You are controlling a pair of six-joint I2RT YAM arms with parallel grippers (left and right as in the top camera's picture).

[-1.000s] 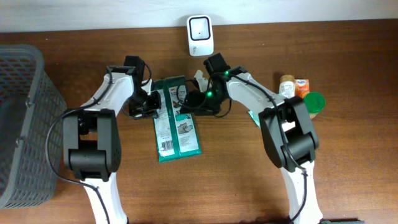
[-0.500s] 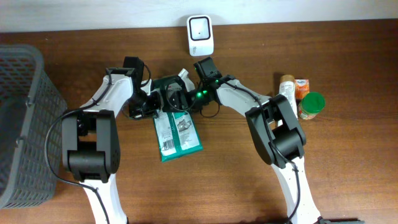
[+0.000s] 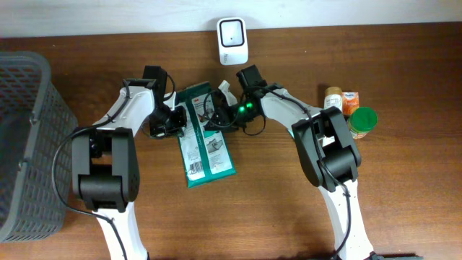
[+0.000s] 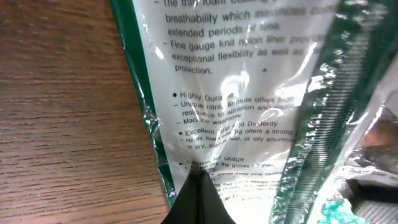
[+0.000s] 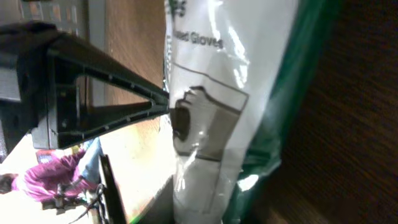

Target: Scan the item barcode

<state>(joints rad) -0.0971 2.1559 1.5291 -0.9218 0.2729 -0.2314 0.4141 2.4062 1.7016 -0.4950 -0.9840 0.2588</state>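
View from above a brown wooden table (image 3: pixel 404 188) with 2 robot arms meeting over a green and white packet of gloves (image 3: pixel 207 148). The packet lies flat between the arms, printed side up. Its far end points toward a small white scanner (image 3: pixel 232 41) standing at the back edge of the table, near it but not touching.

The left tool (image 3: pixel 172 121) has its tips together on the packet's left edge, and the close-up view suggests it is pinching the film there.

Half a second ago the right arm was stretched further left, across the packet's far end. It has now drawn back a little, so the right tool (image 3: pixel 215 119) sits at the upper right edge. In its own camera 1 black finger (image 5: pixel 112 102) touches the packet beside the printed glove picture. The other finger is hidden, so I cannot tell whether this tool has closed on the packet.

The packet has barely shifted. It is not yet lifted or turned to the scanner, so the scan seems still to come, probably once both sides are gripped.
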